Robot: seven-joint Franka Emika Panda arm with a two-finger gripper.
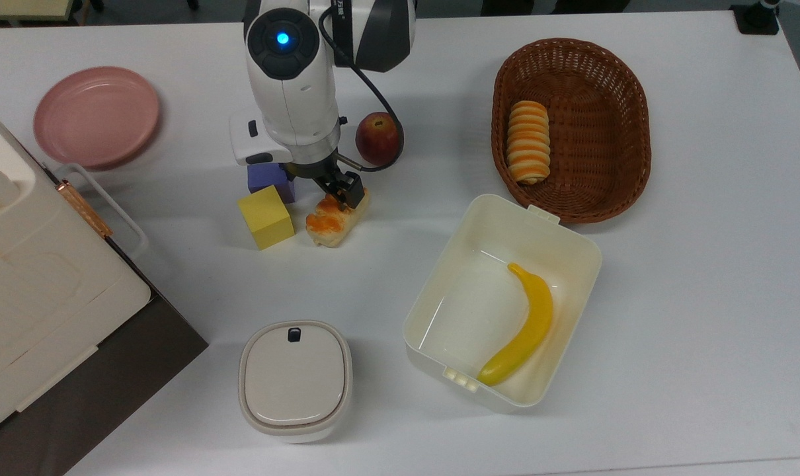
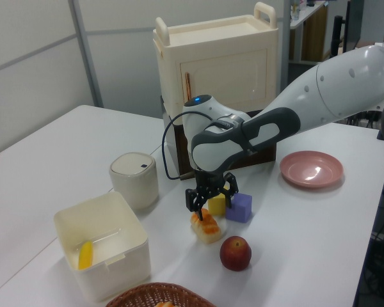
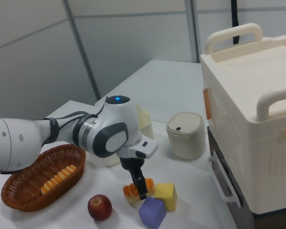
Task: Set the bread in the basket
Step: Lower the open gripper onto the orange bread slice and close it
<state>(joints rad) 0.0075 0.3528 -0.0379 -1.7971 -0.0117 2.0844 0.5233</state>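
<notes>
Bright even overhead light, soft shadows on white table, perhaps slight softness in side views

The top view looked straight down on the whole tabletop. The left view and the right view stood lower and nearer, at opposite sides, facing each other across it — all three shared the yellow cube and the apple.
</notes>
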